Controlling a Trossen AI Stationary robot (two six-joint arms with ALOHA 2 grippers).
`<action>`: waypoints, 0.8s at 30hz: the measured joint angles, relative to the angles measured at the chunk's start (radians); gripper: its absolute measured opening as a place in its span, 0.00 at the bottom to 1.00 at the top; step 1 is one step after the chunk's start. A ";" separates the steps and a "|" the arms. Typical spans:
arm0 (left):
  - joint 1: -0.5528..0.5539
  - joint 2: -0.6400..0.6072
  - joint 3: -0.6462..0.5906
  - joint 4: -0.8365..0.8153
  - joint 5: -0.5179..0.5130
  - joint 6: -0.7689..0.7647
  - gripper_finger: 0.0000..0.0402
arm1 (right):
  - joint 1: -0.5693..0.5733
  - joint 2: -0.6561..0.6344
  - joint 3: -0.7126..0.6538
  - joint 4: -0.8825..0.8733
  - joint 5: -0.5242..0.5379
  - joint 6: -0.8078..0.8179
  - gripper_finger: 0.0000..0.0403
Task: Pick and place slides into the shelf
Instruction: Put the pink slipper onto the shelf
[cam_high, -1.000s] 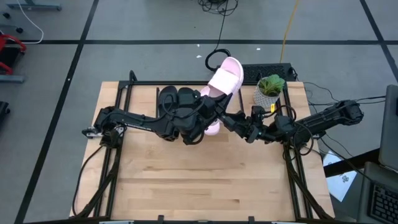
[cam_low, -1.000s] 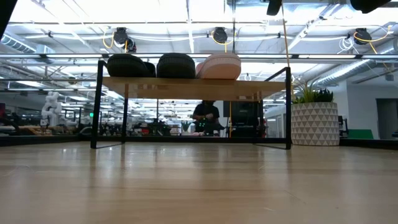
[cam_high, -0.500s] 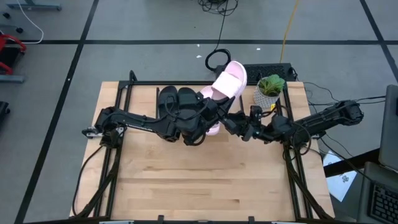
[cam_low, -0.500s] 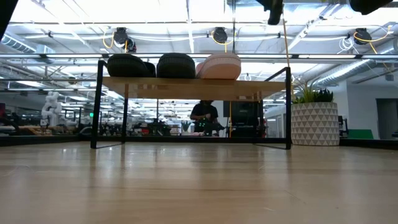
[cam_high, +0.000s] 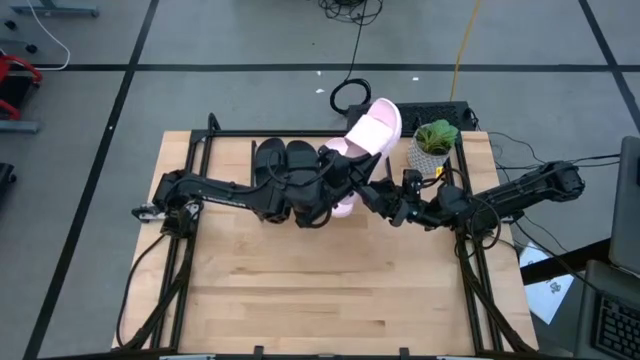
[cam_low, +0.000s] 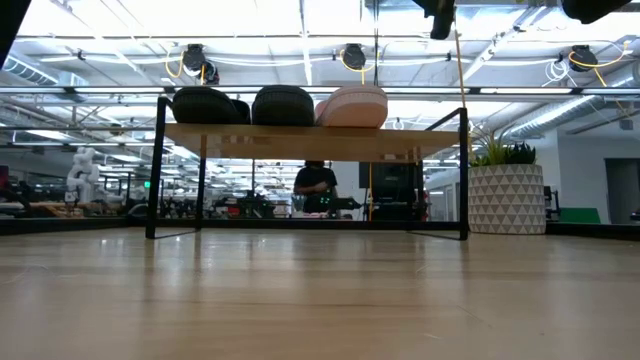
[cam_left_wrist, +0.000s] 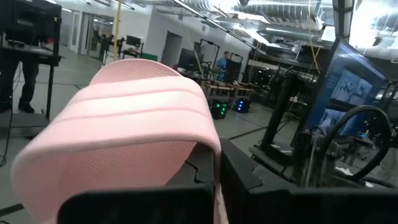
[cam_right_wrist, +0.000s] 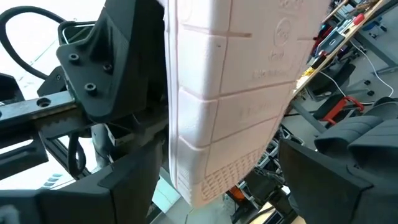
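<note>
The shelf (cam_low: 310, 140) stands toward the far edge of the tabletop (cam_high: 300, 290), and everything here is placed against it. Seen from table height, two black slides (cam_low: 245, 105) sit side by side on its plank toward the left end, with one pink slide (cam_low: 352, 105) right next to them nearer the middle. From above, the black pair (cam_high: 278, 160) lies on the shelf's left part. The second pink slide (cam_high: 368, 130) is held above the shelf's right part, tilted, its toe end reaching out past the shelf's far edge. The left end effector (cam_high: 335, 170) is closed tight on the near end of this slide; its wrist camera looks along the wide ribbed pink strap (cam_left_wrist: 124, 137) directly ahead of it. The right end effector (cam_high: 375, 195) is just beside the same slide on the near side of the shelf, its fingers spread wide; its wrist camera shows the slide's pale sole (cam_right_wrist: 230, 93) between the two dark fingers (cam_right_wrist: 323, 180), and whether they touch the sole cannot be told. A small potted plant (cam_high: 433, 143) stands at the shelf's right end. Beyond the shelf, in the room behind, a person (cam_low: 315, 188) is visible under the plank.
</note>
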 joint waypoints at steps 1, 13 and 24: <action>-0.001 0.000 0.000 -0.003 0.001 -0.011 0.00 | 0.000 0.000 0.000 0.000 0.000 0.000 0.78; -0.001 0.000 0.000 -0.025 0.015 -0.067 0.00 | 0.000 0.000 0.000 -0.003 0.000 0.007 0.78; -0.001 0.000 0.000 -0.073 0.014 -0.086 0.00 | 0.000 -0.001 -0.002 -0.026 -0.003 0.025 0.73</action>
